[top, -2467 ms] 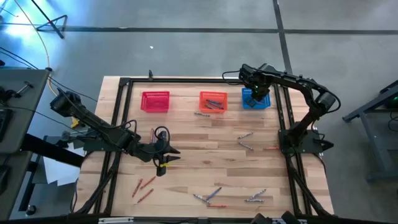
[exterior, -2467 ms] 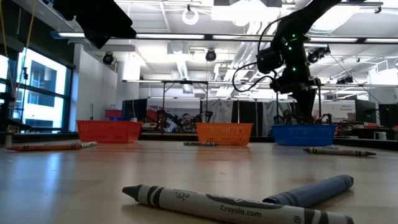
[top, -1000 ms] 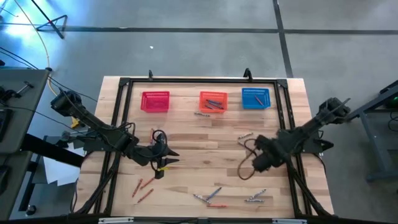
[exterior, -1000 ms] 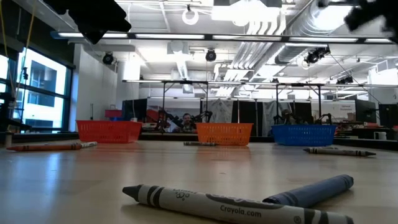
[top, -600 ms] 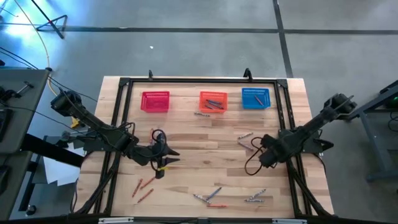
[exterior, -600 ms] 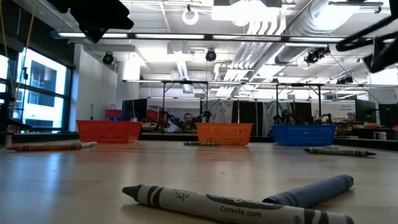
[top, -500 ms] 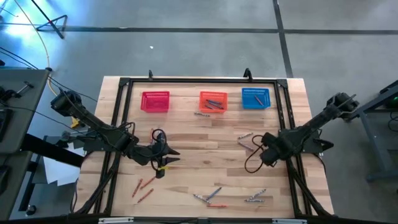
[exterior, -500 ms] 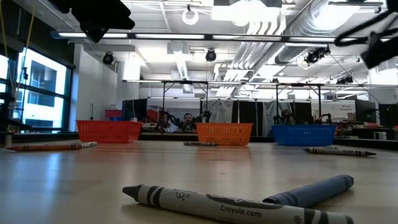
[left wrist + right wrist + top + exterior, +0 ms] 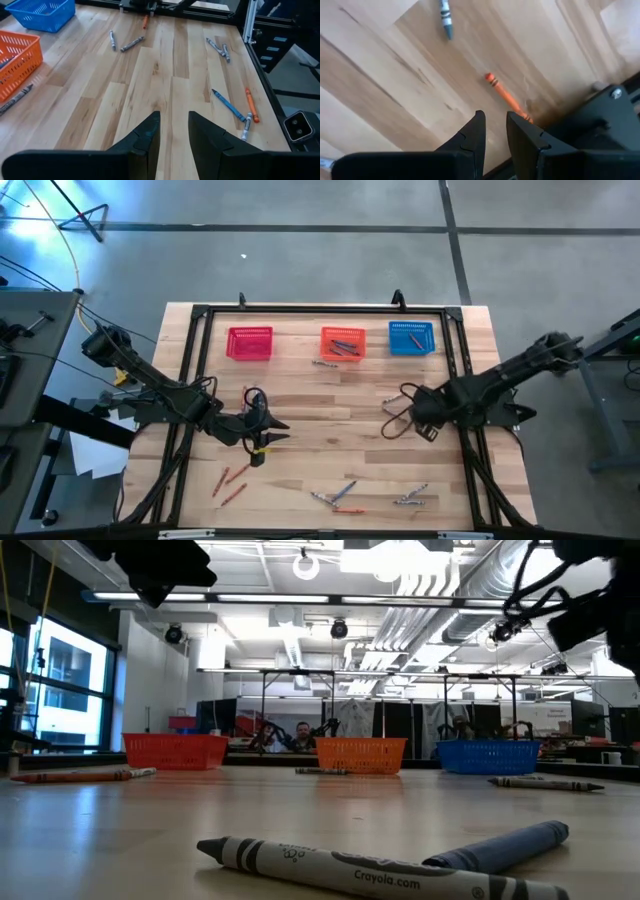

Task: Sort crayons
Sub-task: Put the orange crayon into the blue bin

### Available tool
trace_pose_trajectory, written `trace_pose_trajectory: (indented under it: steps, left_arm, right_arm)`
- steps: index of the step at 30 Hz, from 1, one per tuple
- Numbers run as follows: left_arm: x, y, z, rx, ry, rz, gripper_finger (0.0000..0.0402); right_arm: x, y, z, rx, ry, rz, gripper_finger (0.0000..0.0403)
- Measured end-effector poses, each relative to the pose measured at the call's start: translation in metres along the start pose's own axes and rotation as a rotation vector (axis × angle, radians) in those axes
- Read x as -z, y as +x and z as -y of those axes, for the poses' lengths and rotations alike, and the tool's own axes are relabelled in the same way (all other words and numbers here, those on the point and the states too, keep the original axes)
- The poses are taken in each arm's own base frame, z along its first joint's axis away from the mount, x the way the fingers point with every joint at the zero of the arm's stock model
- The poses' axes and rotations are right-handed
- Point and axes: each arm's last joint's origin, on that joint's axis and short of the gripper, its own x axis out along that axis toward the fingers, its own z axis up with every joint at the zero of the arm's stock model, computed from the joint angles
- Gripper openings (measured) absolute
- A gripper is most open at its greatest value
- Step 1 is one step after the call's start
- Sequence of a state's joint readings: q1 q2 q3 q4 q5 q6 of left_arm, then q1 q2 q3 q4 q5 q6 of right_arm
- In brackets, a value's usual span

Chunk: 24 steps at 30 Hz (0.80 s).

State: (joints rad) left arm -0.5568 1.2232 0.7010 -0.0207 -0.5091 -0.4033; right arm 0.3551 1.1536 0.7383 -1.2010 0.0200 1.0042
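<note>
Crayons lie scattered on the wooden table: a grey pair, groups near the front edge, red ones at the front left. An orange crayon lies by the black frame rail, under my right gripper, which hovers above it, open by a narrow gap and empty. My left gripper hovers over the table's left-middle, open by a narrow gap and empty. The low view shows a grey crayon and a bluish one up close.
Red, orange and blue mesh baskets stand along the far edge; the orange one holds crayons. One crayon lies in front of it. A black frame runs around the table. A cable loop hangs by the right gripper.
My right gripper has gone from the blue basket at the far edge toward the near side and now hangs over the orange crayon by the right frame rail. The crayons have not moved.
</note>
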Motion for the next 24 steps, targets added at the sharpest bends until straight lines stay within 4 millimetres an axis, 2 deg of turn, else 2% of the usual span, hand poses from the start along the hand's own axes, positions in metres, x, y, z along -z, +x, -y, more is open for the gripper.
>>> trace_pose_trajectory:
  steps: [6, 13, 24]
  left_arm:
    - [-0.002, 0.000, 0.001, 0.008, 0.027, 0.019, 0.0087]
    - [-0.002, 0.000, 0.001, 0.008, 0.045, 0.020, 0.0087]
    - [-0.002, 0.000, 0.001, 0.006, 0.049, 0.014, 0.0087]
  right_arm:
    - [-0.025, 0.012, 0.007, 0.013, -0.043, -0.100, 0.0071]
    - [-0.050, 0.036, 0.014, 0.038, -0.093, -0.266, 0.0071]
    - [-0.062, 0.067, 0.007, -0.021, -0.170, -0.482, 0.0071]
